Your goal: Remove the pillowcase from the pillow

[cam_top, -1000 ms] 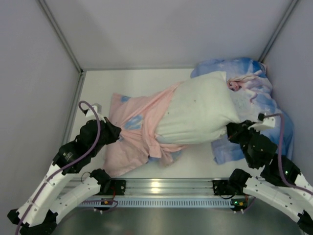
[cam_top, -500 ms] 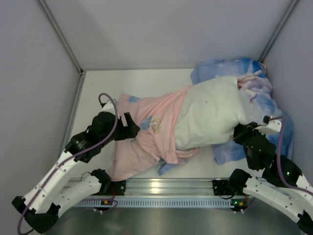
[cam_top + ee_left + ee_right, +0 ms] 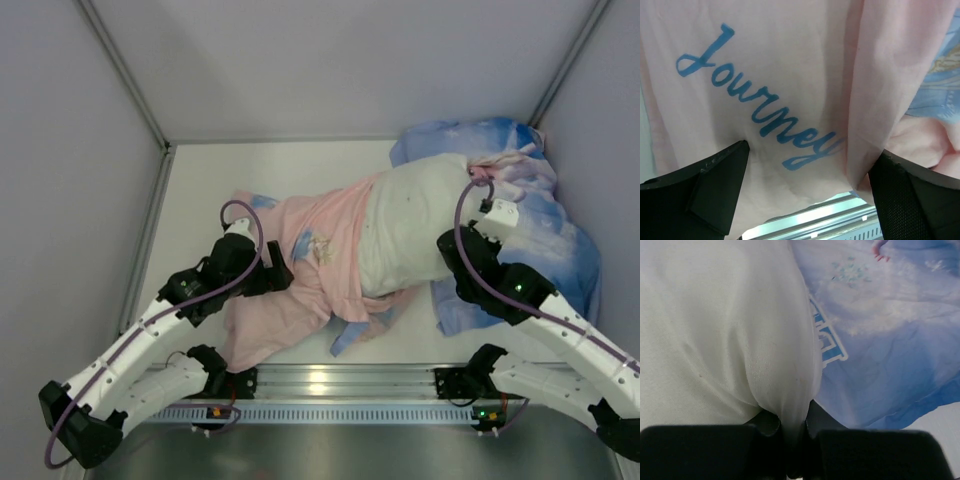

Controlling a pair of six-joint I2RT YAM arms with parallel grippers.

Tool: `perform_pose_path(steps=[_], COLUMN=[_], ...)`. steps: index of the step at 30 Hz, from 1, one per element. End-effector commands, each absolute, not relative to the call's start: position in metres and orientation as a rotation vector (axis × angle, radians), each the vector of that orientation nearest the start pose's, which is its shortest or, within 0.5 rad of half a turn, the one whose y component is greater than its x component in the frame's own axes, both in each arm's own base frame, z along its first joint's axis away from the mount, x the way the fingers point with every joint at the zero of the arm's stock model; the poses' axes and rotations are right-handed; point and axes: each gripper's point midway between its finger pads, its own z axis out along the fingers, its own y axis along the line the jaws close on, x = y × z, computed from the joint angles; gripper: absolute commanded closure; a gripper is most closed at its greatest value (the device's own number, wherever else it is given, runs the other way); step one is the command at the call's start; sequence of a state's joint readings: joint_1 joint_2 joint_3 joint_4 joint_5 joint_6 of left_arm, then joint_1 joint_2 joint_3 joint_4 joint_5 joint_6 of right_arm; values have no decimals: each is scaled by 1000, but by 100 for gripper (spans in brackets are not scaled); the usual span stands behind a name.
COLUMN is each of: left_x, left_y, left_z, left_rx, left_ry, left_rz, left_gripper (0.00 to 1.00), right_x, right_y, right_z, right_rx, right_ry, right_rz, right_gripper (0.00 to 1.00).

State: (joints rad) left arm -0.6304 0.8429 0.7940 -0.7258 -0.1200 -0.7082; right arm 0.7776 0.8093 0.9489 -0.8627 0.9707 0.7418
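The job is partly done: most of the pillow (image 3: 415, 235) is bare and white, its right end held up off the bench (image 3: 250, 170), just in front of a second, blue-printed pillow (image 3: 560, 235) in the far right corner. The pillowcase (image 3: 300, 270), turned pink side out, still sleeves the pillow's left end and trails in a crumpled heap toward the left. It has yet to come off that last stretch. The left fingers (image 3: 705, 192) stand wide apart over the pink cloth with its blue "Journey" lettering, gripping nothing. The right fingers (image 3: 705, 450) are pinched on a fold of the white pillow at its near right edge. A second ago the left fingers were clamped on the case farther left; they have since let go and moved in toward the pillow, while the right arm has swung farther over the pillow.
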Motion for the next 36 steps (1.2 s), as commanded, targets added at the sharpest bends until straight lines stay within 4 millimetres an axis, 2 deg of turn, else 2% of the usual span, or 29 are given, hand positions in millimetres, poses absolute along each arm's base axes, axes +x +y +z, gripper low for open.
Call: perform_pose_path(steps=[1, 2, 3, 4, 5, 6, 7, 8, 9, 11, 12, 13, 14, 15, 16, 17, 18, 19, 20, 21, 22, 23, 24, 27, 28, 30, 31, 34, 36], left_x=[205, 208, 211, 216, 219, 221, 223, 222, 217, 211, 211, 213, 217, 224, 233, 241, 251, 263, 270, 280, 289, 297, 306, 324, 331, 339, 344, 351, 353], left_y=[-159, -157, -156, -156, -154, -154, -159, -165, -181, -202, -218, -222, -224, -229, -227, -224, -223, -215, -211, -211, -206, -207, -210, -214, -216, -216, -216, -219, -227], left_z=[194, 203, 213, 236, 248, 254, 278, 287, 291, 292, 290, 278, 271, 257, 249, 241, 227, 222, 218, 220, 222, 219, 235, 241, 256, 257, 268, 273, 268], left_rx=[-145, -144, -136, -113, -115, -104, -74, -53, -2, 76, 118, 115, 106, 103, 102, 86, 84, 54, 41, 50, 35, 38, 56, 86, 86, 104, 98, 121, 193], left_ry=[2288, 2259, 2230, 2176, 2153, 2161, 2117, 2109, 2128, 2140, 2146, 2177, 2197, 2238, 2243, 2256, 2287, 2284, 2286, 2279, 2264, 2271, 2236, 2231, 2201, 2197, 2174, 2154, 2152], left_rz=[-598, -594, -594, -592, -584, -567, -607, -642, -730, -853, -931, -934, -925, -900, -849, -796, -725, -635, -579, -535, -479, -444, -435, -372, -368, -316, -307, -256, -204], left_gripper=[1, 1, 1, 1, 1, 3, 4, 7, 19, 35, 40, 45, 45, 43, 39, 29, 22, 15, 6, 2, 1, 1, 1, 1, 1, 1, 1, 1, 1], right_x=[237, 243, 240, 233, 232, 226, 224, 223, 220, 217, 213, 210, 206, 200, 195, 187, 178, 176, 169, 160, 156, 146, 132, 117, 103, 91, 87, 77, 73], right_y=[83, 101, 112, 131, 139, 147, 148, 149, 150, 154, 161, 168, 174, 194, 204, 211, 222, 227, 228, 233, 239, 241, 250, 257, 263, 266, 268, 273, 280], right_z=[233, 238, 216, 212, 209, 193, 187, 180, 171, 165, 162, 161, 150, 157, 157, 145, 139, 137, 123, 113, 111, 97, 90, 71, 67, 56, 55, 49, 53], right_rx=[315, 298, 242, 179, 167, 134, 137, 135, 128, 123, 100, 84, 57, -1, -53, -100, -159, -163, -175, -205, -196, -218, -251, -276, -318, -341, -347, -356, -362], right_ry=[1985, 1950, 1990, 2013, 2007, 2051, 2066, 2080, 2104, 2119, 2125, 2126, 2144, 2119, 2113, 2127, 2140, 2134, 2165, 2192, 2191, 2216, 2238, 2268, 2283, 2310, 2314, 2317, 2297], right_rz=[50, 172, 219, 342, 399, 434, 445, 446, 447, 476, 529, 577, 609, 742, 804, 845, 899, 919, 918, 921, 951, 955, 983, 953, 963, 934, 936, 975, 1019], right_gripper=[100, 100, 100, 100, 100, 100, 100, 100, 100, 100, 100, 100, 100, 100, 100, 100, 100, 100, 100, 100, 100, 100, 100, 100, 100, 100, 100, 100, 100])
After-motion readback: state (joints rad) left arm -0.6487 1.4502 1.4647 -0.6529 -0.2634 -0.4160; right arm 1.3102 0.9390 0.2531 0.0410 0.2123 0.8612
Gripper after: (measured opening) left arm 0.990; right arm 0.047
